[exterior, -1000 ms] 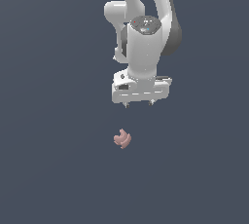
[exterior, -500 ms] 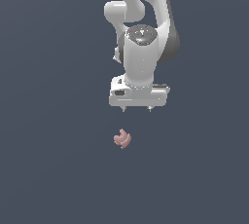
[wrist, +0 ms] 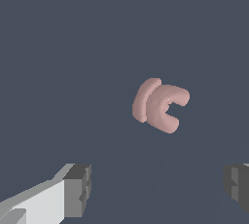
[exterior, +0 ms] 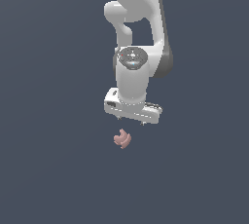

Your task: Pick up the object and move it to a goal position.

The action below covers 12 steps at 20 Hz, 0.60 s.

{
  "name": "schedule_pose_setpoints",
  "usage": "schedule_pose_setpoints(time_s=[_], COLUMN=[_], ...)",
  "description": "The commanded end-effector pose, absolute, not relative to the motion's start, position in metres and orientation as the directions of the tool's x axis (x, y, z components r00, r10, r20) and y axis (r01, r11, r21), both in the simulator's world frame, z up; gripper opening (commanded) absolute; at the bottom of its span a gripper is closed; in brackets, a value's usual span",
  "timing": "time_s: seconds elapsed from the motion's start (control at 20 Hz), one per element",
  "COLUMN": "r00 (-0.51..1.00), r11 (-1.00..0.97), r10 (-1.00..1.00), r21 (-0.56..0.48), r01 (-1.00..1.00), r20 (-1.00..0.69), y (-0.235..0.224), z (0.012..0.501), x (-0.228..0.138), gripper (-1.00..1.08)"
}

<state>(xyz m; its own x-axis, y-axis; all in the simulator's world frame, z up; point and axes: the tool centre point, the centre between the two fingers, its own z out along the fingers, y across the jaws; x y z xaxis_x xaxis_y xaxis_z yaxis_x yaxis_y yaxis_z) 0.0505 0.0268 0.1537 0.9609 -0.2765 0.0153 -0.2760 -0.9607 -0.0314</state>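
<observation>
On the plain dark tabletop, a little below the middle of the exterior view, lies the object, a small salmon-pink curled blob with ridged lobes. The white arm reaches down from twelve o'clock, and its jaws hang just above the object, with the blob at about seven o'clock from their midpoint and a visible gap between. In the wrist view the object sits forward of the line between the two dark pads, which stand wide apart and hold nothing. Nothing touches the blob. No goal marker shows in either view, so where it must go cannot be told from here. As for progress, I judge the task to be in its early part: the approach is nearly made, but the jaws are not yet centred over the object, and the descent, the closing, the lift and the whole carry to the goal all remain.
</observation>
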Motion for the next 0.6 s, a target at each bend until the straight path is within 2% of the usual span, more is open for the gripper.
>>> schedule_pose_setpoints(time_s=[0.0,0.55], r00=[0.936,0.821], r11=[-0.936,-0.821], r10=[-0.351,-0.570], r21=[-0.027,-0.007], r01=[-0.351,-0.570], r20=[0.010,0.000], y=[0.020,-0.002], z=[0.142,0.100], x=[0.058,0.079], gripper=[1.00,1.00])
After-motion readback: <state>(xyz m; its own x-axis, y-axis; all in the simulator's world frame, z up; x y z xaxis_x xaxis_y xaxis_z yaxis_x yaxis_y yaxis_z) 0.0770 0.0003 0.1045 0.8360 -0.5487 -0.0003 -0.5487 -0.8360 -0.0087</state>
